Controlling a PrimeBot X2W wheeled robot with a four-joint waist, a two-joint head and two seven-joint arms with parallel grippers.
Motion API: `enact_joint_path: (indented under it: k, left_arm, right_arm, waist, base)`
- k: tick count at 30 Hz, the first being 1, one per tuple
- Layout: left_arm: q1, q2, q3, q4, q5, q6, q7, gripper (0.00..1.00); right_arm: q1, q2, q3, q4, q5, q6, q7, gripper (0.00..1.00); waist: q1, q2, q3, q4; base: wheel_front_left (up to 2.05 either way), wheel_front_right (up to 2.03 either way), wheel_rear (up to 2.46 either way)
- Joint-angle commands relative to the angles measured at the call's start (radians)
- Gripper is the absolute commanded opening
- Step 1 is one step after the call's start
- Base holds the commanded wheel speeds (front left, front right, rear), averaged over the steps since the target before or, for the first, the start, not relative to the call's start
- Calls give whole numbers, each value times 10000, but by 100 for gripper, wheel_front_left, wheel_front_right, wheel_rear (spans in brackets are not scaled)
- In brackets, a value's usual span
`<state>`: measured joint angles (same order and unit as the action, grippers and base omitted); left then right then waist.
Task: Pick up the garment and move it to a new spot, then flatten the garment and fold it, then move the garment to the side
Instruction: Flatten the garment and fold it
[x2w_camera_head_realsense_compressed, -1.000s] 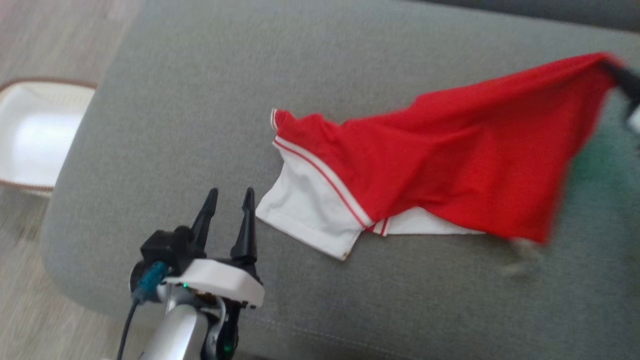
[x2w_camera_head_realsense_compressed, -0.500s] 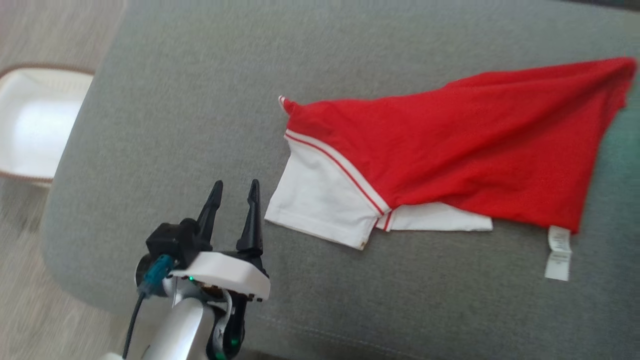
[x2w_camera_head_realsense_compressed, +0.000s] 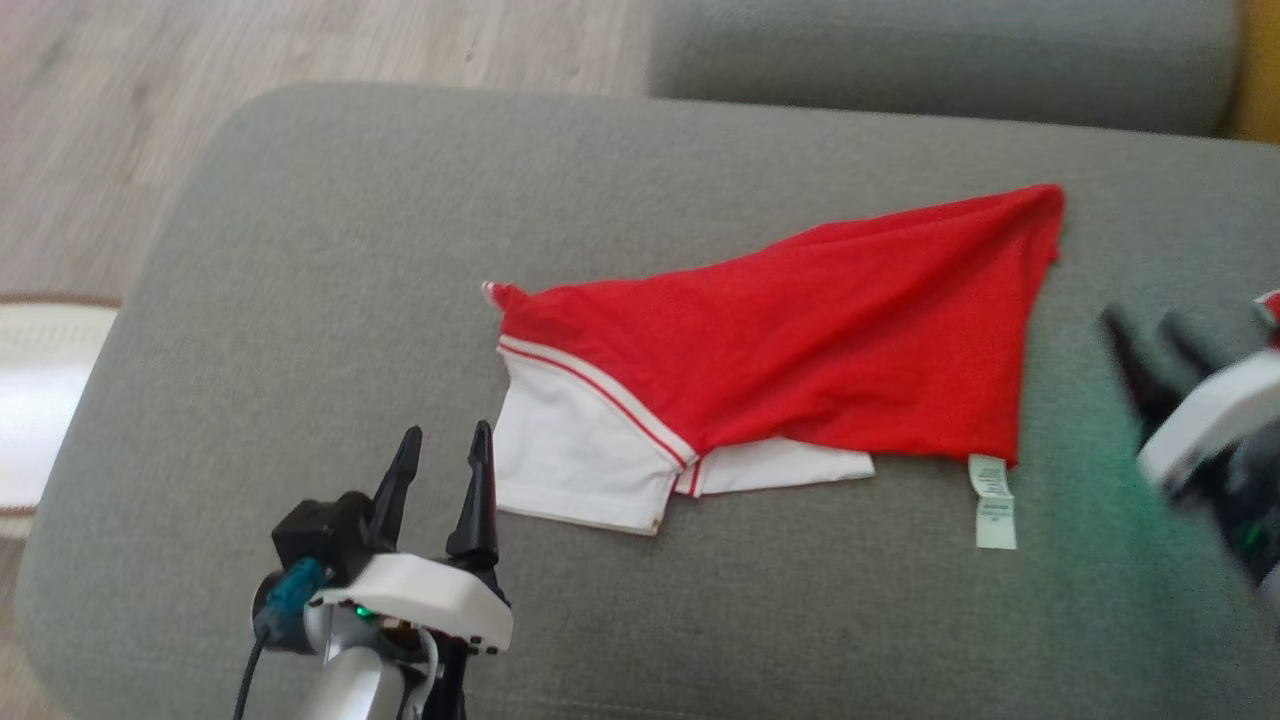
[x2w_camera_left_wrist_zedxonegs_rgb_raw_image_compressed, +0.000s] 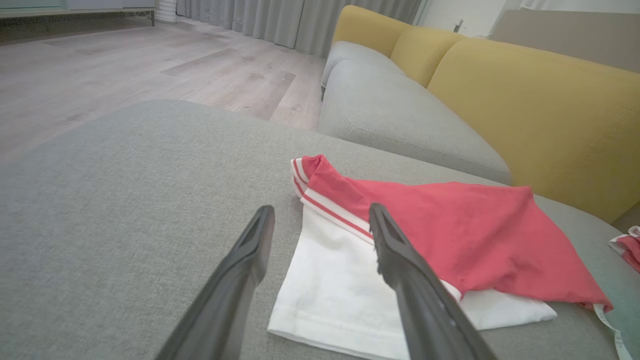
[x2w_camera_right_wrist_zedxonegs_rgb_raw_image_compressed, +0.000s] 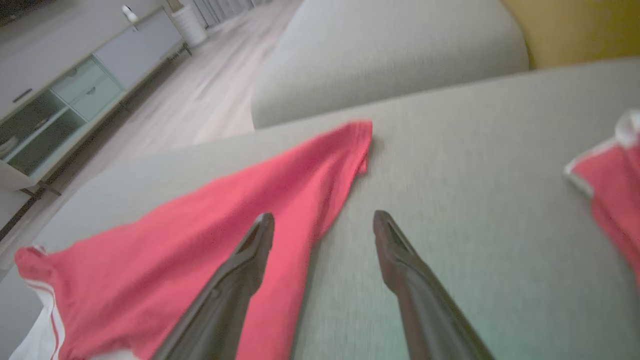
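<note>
We count one red-and-white garment (x2w_camera_head_realsense_compressed: 800, 340), one more red-and-white cloth (x2w_camera_right_wrist_zedxonegs_rgb_raw_image_compressed: 607, 185), one white basket (x2w_camera_head_realsense_compressed: 45, 340), two grey cushions, the near cushion (x2w_camera_head_realsense_compressed: 300, 250) and the far cushion (x2w_camera_head_realsense_compressed: 900, 50), and two pincers, the left pincer (x2w_camera_head_realsense_compressed: 445, 442) and the right pincer (x2w_camera_right_wrist_zedxonegs_rgb_raw_image_compressed: 322, 217).

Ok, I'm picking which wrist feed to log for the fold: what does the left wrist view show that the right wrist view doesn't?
Left wrist view: the open left gripper facing the garment, with its white panel spread out down to the hem. Right wrist view: the open right gripper and a cabinet with open shelves across the floor. Both: the red garment lying on the grey cushion.
</note>
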<state>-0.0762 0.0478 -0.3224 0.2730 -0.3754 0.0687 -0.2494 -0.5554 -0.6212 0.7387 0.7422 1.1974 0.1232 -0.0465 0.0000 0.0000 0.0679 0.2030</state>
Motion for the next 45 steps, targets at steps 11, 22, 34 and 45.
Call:
enact_joint_path:
  k: [11,22,34,45]
  left_arm:
    - [-270,24,294,-150,-18,-188,-124,100]
    - [-439,24,229,-119,-37,-107,-124,100]
    - [-137,24,487,-30,-117,-71,-124,100]
    - [139,27,967,32,-22,-189,-124,100]
  right_arm:
    - [1116,302,982,-267,-408,75,1265,100]
    - [423,1186,1148,1603,-1249,75,1480,91]
    - [-407,817,1782,2274,-3245,75,719,0]
    - [-130,-1034,2937,62,-5490,75,4104,0]
  waist:
    - [0,0,-105,-6]
    - [0,0,286,506]
    - [0,0,-349,-146]
    - [0,0,-663,-1165]
  base:
    - [0,0,0]
    - [0,0,0]
    - [0,0,0]
    - [0,0,0]
